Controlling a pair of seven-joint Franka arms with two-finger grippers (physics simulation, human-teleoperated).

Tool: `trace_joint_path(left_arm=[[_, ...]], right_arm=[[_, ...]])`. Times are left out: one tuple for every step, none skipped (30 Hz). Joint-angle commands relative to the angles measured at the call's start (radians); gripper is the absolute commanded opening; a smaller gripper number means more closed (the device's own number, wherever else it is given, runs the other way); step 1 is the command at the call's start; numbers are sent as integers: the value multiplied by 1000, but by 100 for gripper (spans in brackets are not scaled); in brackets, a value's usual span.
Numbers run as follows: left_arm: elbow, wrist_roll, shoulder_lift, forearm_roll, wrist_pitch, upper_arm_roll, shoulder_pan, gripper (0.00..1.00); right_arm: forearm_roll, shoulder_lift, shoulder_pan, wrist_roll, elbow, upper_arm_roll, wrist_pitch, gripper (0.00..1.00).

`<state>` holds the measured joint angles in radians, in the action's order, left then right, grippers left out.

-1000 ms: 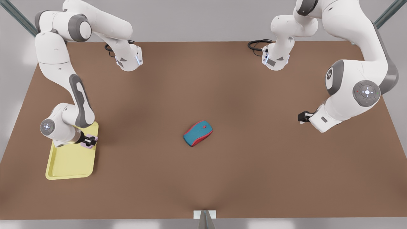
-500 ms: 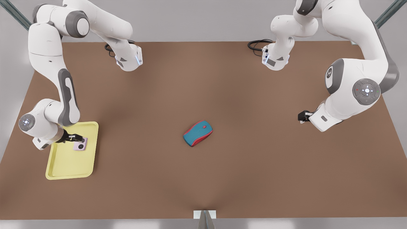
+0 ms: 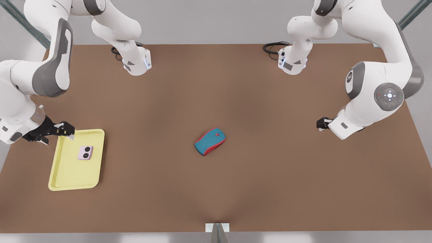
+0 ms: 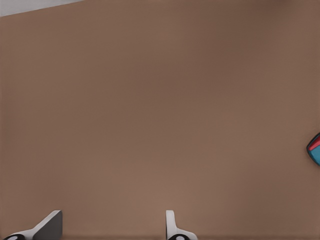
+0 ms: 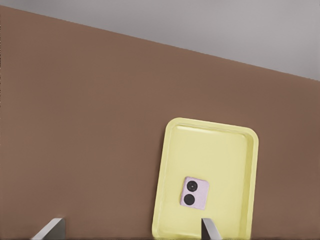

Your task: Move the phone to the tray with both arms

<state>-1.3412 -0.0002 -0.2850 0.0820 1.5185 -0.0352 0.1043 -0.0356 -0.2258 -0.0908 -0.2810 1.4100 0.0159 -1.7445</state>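
Note:
The pale pink phone (image 3: 85, 153) lies flat in the pale yellow tray (image 3: 74, 175) near the table's edge at the front view's left, lenses up. My right gripper (image 3: 71, 131) hovers open by the tray's far corner, clear of the phone and holding nothing. The right wrist view looks down on the tray (image 5: 225, 150) and the phone (image 5: 195, 193), beyond the spread right gripper (image 5: 131, 230). My left gripper (image 3: 319, 125) waits at the front view's right. In the left wrist view the left gripper (image 4: 110, 227) is open over bare table.
A teal-and-red computer mouse (image 3: 210, 141) lies near the middle of the brown table, and its edge shows as the mouse (image 4: 315, 149) in the left wrist view. Black cables sit by the two arm bases at the far edge.
My right gripper let go of the phone in the tray, opened and pulled up and away toward the front view's left. The left arm has not moved.

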Motion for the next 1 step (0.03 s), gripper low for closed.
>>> trace_joint_path(left_arm=[[0,-1,1,1,0,0,0,100]], right_arm=[[25,2,-16,143,-29,-8,118,100]])
